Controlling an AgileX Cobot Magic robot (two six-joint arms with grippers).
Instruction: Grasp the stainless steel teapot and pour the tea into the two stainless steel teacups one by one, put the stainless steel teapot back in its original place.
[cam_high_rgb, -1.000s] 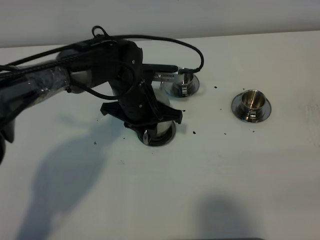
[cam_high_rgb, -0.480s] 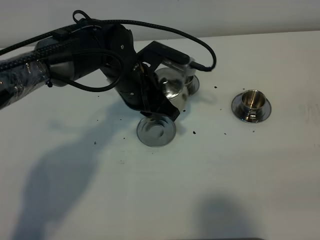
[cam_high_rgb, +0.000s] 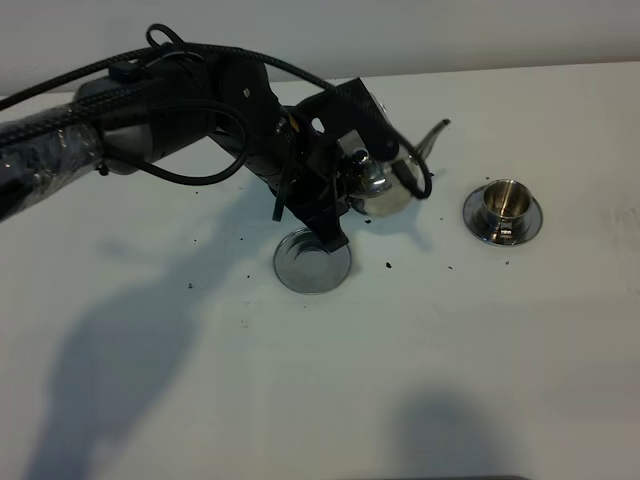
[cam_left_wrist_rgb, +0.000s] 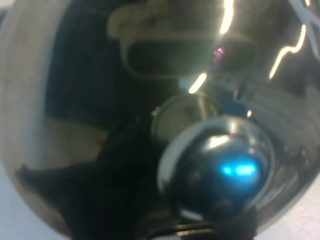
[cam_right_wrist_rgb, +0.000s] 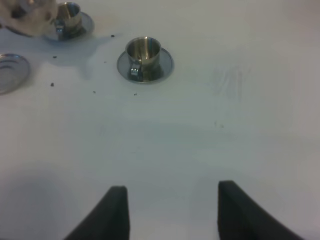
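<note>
My left gripper (cam_high_rgb: 345, 190) is shut on the stainless steel teapot (cam_high_rgb: 385, 188) and holds it in the air, up and to the right of its wide empty saucer (cam_high_rgb: 313, 263). The thin spout (cam_high_rgb: 432, 134) points right. The teapot's lid and knob (cam_left_wrist_rgb: 220, 170) fill the left wrist view. One teacup (cam_high_rgb: 503, 203) stands on its saucer at the right. The other teacup (cam_right_wrist_rgb: 68, 17) sits just behind the teapot; the exterior view hides it, the right wrist view shows it. My right gripper (cam_right_wrist_rgb: 172, 197) is open and empty, well short of the nearer teacup (cam_right_wrist_rgb: 143, 53).
Small dark specks (cam_high_rgb: 388, 265) lie scattered on the white table (cam_high_rgb: 450, 350). The left arm and its cables (cam_high_rgb: 120, 120) stretch across the back left. The wide saucer also shows in the right wrist view (cam_right_wrist_rgb: 10, 72).
My left gripper has lifted the teapot off the wide saucer and carried it right and back, over the far teacup. The saucer now lies bare. The right gripper has not moved.
</note>
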